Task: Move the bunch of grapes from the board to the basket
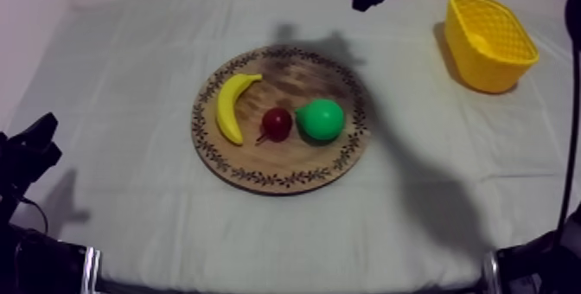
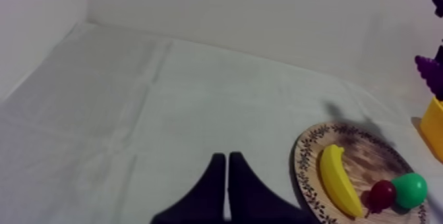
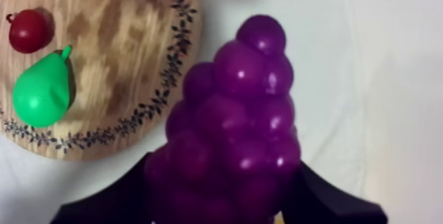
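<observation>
The pick is done: the right gripper [image 3: 224,203] is clamped round the bunch of grapes [image 3: 237,128], held up high past the wooden board [image 1: 298,73] and short of the yellow basket [image 1: 497,73]. Carrying it across and dropping it in are left. The left gripper [image 2: 227,187] rests closed and empty.

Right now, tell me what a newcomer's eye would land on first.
The purple bunch of grapes, clamped in the right pincer, hangs above the cloth beside the wooden board. On the board lie a banana, a small red fruit and a pear; the yellow basket stands at the table's far right.
</observation>
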Controlling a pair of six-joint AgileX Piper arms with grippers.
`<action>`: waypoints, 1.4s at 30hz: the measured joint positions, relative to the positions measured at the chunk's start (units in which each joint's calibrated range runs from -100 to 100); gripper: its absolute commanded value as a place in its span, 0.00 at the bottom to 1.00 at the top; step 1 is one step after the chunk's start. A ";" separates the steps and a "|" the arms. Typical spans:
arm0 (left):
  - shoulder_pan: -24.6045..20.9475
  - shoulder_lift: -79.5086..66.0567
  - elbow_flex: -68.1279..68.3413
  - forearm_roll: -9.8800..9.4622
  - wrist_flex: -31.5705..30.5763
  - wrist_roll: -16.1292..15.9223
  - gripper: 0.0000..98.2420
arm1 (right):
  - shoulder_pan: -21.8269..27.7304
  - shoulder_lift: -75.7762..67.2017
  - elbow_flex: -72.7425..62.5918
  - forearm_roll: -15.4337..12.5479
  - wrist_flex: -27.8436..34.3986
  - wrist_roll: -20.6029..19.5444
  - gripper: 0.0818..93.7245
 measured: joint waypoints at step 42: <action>0.00 0.00 0.00 0.00 0.00 0.00 0.00 | 21.05 -12.27 11.79 3.54 -18.30 -17.64 0.26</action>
